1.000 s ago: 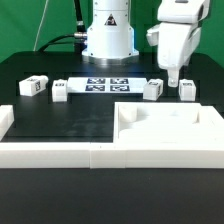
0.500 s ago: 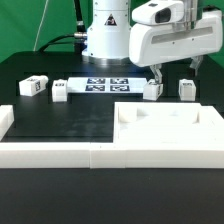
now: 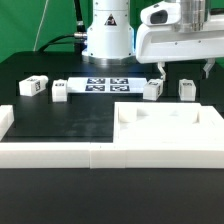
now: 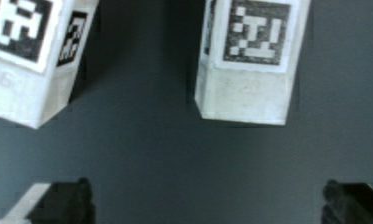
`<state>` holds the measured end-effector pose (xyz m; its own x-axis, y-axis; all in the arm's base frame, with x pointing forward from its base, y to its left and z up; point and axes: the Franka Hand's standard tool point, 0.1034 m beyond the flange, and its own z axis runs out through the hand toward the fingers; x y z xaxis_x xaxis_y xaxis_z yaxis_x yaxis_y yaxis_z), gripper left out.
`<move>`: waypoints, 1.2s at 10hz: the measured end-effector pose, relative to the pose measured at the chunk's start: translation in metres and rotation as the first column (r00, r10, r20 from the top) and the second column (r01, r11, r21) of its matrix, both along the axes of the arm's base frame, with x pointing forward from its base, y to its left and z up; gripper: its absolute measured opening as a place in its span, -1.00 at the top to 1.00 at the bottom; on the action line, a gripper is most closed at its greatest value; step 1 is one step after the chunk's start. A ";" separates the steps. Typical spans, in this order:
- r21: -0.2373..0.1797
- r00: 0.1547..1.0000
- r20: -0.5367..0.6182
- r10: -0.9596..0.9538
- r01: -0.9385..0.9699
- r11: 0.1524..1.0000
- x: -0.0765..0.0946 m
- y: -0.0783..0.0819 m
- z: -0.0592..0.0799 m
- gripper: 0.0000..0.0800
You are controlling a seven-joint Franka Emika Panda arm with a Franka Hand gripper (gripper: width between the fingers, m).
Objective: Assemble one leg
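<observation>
Exterior view tells you most of it: the gripper hangs with its jaws spread wide and nothing in them, right above the leg at the end of the row toward the exterior view's right. That leg lies on its side on the black table, near its neighbour peg but not touching it, and behind the big square panel. A third peg and a fourth peg sit on the other side of the marker board. On the wrist view you get the dark fingertips far apart with only bare table between them. A tagged peg sits roughly in line with the gap and a second tagged peg is off to the side, neither inside the jaws. So honestly you're right at the start: all four pegs are loose, and nothing is picked up or fitted to the panel as far as I can see. My guess is what's left is basically everything: drop down around the leg, close on it, carry it over and seat it in the panel.
</observation>
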<state>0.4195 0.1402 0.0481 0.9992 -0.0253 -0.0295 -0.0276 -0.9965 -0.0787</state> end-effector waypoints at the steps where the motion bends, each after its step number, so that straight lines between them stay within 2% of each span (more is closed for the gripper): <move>1: 0.000 1.000 0.001 0.013 -0.013 1.000 0.000 0.000 0.000 -0.62; 3: -0.002 1.000 -0.021 0.021 -0.021 1.000 -0.003 0.002 -0.002 -0.62; 4: -0.007 0.997 -0.067 0.034 -0.035 0.999 -0.008 0.007 -0.002 -0.62; 5: -0.017 0.983 -0.177 0.056 -0.060 0.998 -0.014 0.008 0.000 -0.62; 6: -0.015 0.975 -0.216 0.058 -0.063 0.998 -0.007 0.012 0.002 -0.62; 7: -0.020 0.950 -0.305 0.063 -0.073 0.997 -0.011 0.012 0.001 -0.62; 9: -0.012 0.904 -0.421 0.076 -0.090 0.996 -0.007 0.011 -0.001 -0.62; 10: -0.009 0.857 -0.509 0.082 -0.101 0.995 -0.014 0.007 -0.002 -0.62; 12: -0.003 0.786 -0.612 0.082 -0.106 0.994 -0.014 0.008 -0.008 -0.62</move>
